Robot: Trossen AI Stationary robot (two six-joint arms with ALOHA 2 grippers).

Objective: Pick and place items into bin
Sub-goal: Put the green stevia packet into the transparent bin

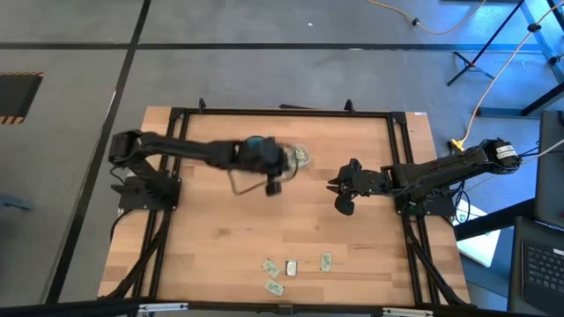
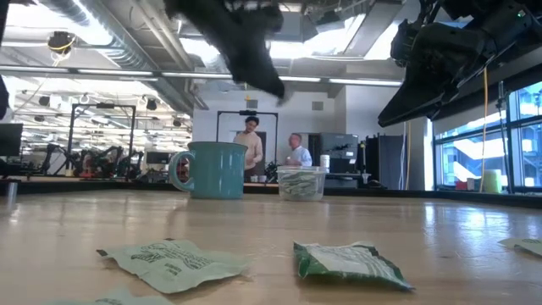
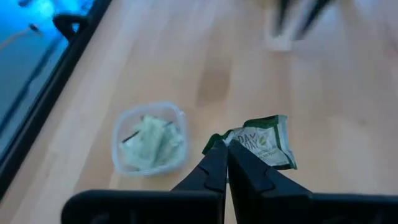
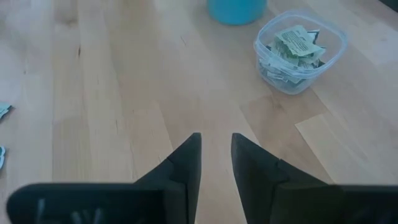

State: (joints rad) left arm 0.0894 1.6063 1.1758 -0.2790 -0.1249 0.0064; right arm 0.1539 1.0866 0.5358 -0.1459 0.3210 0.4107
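— From above, where are you?
— My left tool (image 1: 275, 187) hangs near the small clear plastic cup (image 1: 300, 157); flat pale green wrapped packets (image 1: 272, 266) lie at the wooden bench's (image 1: 220, 238) near edge.
— Left wrist?
— Fingers pinched shut on one crinkly green packet's (image 3: 264, 140) corner. I judge it light, limp, slippery.
— Right wrist?
— My right tool (image 4: 216, 144) waits, parted, empty.

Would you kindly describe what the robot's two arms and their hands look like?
Both arms are dark, nearly black, jointed links on black bases. The right arm carries a white label near its shoulder. The left hand and right hand each end in two flat, tapering black fingers.
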